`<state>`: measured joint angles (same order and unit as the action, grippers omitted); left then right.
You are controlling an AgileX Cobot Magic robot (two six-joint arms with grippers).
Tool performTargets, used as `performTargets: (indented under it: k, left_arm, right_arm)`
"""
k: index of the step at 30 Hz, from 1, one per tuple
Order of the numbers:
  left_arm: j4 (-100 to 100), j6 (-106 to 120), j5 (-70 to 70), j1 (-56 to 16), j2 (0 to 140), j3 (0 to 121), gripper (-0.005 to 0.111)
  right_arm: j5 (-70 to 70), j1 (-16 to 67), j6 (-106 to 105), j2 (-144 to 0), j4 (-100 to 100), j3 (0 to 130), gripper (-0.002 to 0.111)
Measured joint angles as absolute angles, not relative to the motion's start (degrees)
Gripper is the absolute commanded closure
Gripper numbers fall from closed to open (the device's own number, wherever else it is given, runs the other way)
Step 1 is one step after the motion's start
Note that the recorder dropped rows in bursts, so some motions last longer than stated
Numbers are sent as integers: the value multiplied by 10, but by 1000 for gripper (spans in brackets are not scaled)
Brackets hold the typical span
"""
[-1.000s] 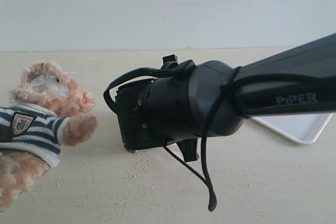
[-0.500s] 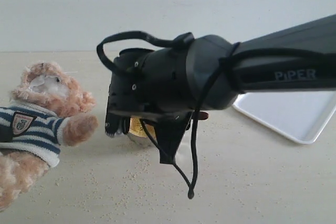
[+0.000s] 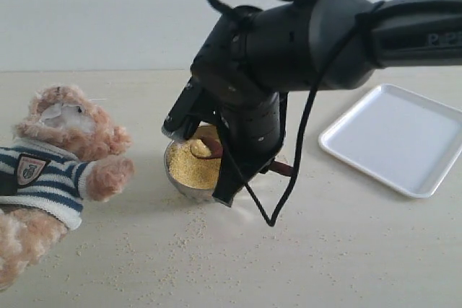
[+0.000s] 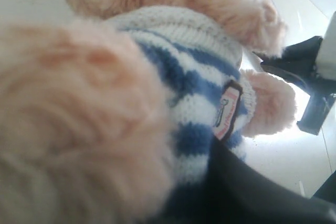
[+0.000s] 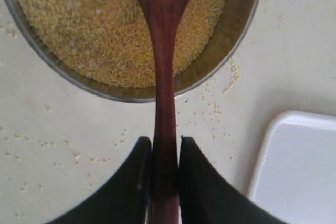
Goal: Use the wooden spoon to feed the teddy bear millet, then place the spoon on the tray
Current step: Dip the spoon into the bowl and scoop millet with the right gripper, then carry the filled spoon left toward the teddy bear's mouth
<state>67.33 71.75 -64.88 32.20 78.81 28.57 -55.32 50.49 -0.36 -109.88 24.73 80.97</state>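
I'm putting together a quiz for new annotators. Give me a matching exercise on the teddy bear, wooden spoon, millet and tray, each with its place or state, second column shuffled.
1. teddy bear
2. wooden spoon
3. millet
4. tray

A. heaped in the steel bowl
B. white, lying flat on the table
C. wearing a striped shirt
D. clamped by the handle in the right gripper

Pairs: 1-C, 2-D, 3-A, 4-B
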Motion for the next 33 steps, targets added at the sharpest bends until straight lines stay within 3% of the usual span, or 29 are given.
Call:
performTargets:
  k: [16, 33]
  left_arm:
    - [673, 717, -649, 322, 788, 286, 102]
    - [673, 717, -649, 322, 788, 286, 102]
  right_arm:
    - [-569, 464, -47, -1030, 94, 807, 108]
    - [-516, 447, -82, -978, 25, 713, 108]
